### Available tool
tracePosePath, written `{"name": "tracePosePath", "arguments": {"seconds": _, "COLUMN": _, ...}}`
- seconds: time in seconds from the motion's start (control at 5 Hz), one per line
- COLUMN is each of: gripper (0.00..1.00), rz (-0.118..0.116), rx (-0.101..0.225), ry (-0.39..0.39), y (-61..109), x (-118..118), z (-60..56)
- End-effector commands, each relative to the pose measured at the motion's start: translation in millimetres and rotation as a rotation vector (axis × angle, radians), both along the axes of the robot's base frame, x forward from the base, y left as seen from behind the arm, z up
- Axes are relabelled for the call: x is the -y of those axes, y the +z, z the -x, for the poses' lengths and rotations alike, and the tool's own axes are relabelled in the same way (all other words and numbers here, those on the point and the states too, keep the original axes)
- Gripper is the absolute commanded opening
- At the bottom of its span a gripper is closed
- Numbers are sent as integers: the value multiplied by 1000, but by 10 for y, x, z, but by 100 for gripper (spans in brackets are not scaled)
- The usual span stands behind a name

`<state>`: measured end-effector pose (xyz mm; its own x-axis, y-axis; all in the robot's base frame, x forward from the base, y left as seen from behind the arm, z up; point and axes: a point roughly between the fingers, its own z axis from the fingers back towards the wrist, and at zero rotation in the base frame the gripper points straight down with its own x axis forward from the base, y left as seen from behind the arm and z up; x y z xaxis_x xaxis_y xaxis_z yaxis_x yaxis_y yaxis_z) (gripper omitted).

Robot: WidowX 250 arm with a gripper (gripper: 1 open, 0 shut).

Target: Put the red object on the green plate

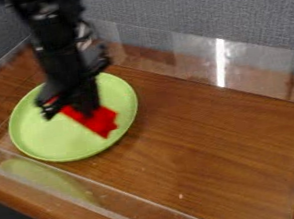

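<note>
One black robot arm, matte, jointed, enters from the upper left of the frame and reaches downward. One hand (71, 103), black, at the arm's lower end, closed around the middle of the block.

One bright red elongated rectangular block (96, 119), with an angular end, tilted, its lower end toward the lower right. It sits over the right half of the plate, in the left-centre of the frame; whether it touches the plate surface cannot be told.

One large round lime-green plate (33, 138), glossy, shallow, raised rim, plain, resting on the worktop at centre left.

One worktop (208, 144), dark brown wood grain, polished, filling the middle and right of the frame.

One clear plastic wall enclosure (225, 60), transparent panels with bright reflections, bordering the worktop on all visible sides.

One small clear plastic corner piece of the enclosure, triangular outline, in the upper left corner behind the arm, partly hidden.

One grey textured backdrop (231, 5) across the top.
</note>
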<state>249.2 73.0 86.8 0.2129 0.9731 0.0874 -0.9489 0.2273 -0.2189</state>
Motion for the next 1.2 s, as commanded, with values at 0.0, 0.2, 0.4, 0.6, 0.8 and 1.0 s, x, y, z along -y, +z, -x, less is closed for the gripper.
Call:
{"name": "tracePosePath", "arguments": {"seconds": 0.0, "gripper": 0, "rz": -7, "rx": 18, "ry": 25, "y": -74, "x": -115, "z": -92}}
{"name": "tracePosePath", "arguments": {"seconds": 0.2, "gripper": 0, "rz": -3, "rx": 4, "ry": 23, "y": -217, "x": -119, "z": -154}}
{"name": "tracePosePath", "arguments": {"seconds": 0.4, "gripper": 0, "rz": 2, "rx": -1, "ry": 45, "y": -279, "x": -202, "z": -226}}
{"name": "tracePosePath", "arguments": {"seconds": 0.6, "gripper": 0, "rz": 8, "rx": -4, "ry": 68, "y": -314, "x": -279, "z": -278}}
{"name": "tracePosePath", "arguments": {"seconds": 0.8, "gripper": 0, "rz": 12, "rx": -9, "ry": 85, "y": -370, "x": -359, "z": -342}}
{"name": "tracePosePath", "arguments": {"seconds": 1.0, "gripper": 0, "rz": 10, "rx": -16, "ry": 94, "y": -446, "x": -427, "z": -380}}
